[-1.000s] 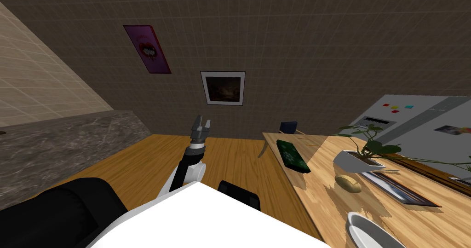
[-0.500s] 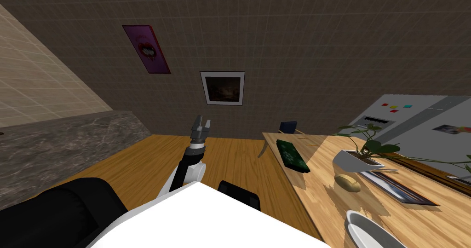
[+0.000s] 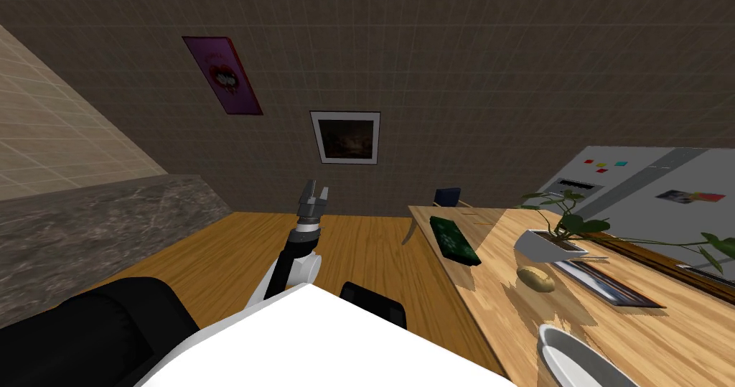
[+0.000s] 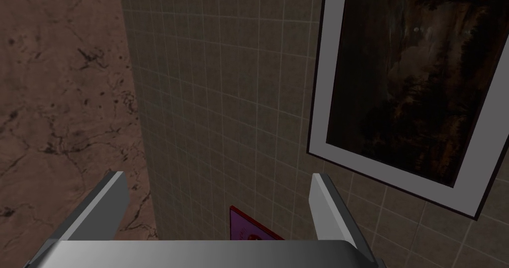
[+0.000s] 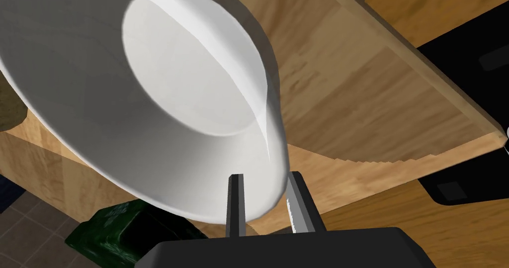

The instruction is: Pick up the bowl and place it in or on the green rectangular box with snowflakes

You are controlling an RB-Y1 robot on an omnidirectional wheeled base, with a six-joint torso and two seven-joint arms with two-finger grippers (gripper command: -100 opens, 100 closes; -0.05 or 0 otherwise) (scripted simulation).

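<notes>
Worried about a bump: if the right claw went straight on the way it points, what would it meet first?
The right claw is shut on the rim of the white bowl, which would travel with it. Past the bowl, the wooden table looks first in line; depth is unclear.

Home kitchen with dining area. A grey refrigerator [image 3: 646,185] is carrying coloured magnets [image 3: 603,165] beyond a wooden table [image 3: 667,339], where a potted plant [image 3: 549,245] is standing. A dark marbled counter [image 3: 108,225] is meeting the tiled wall [image 3: 466,81], on which a framed picture [image 3: 345,137] and a purple poster [image 3: 222,75] are hanging.
</notes>
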